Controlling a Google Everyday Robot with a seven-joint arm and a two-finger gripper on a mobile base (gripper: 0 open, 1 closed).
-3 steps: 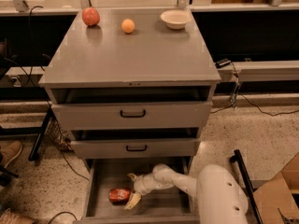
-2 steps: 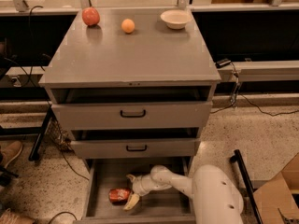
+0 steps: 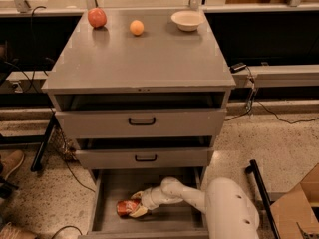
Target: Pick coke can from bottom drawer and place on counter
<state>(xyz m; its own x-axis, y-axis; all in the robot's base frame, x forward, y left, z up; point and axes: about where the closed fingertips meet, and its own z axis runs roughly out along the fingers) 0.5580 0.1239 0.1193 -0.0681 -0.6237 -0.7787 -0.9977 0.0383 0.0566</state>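
Note:
The coke can [image 3: 124,207] lies on its side in the open bottom drawer [image 3: 107,222], left of centre. My gripper [image 3: 135,205] is down inside the drawer at the can's right end, with one pale finger above the can and one below it. The white arm [image 3: 224,210] reaches in from the lower right. The grey counter [image 3: 144,59] tops the cabinet above.
On the counter's far edge sit a red apple [image 3: 97,17], an orange fruit [image 3: 136,27] and a white bowl [image 3: 187,20]. The two upper drawers [image 3: 142,121] with black handles stand slightly pulled out over the bottom drawer. A cardboard box [image 3: 296,208] is at the lower right.
The arm's white body has shifted slightly left. The gripper stays at the can, which has not visibly moved.

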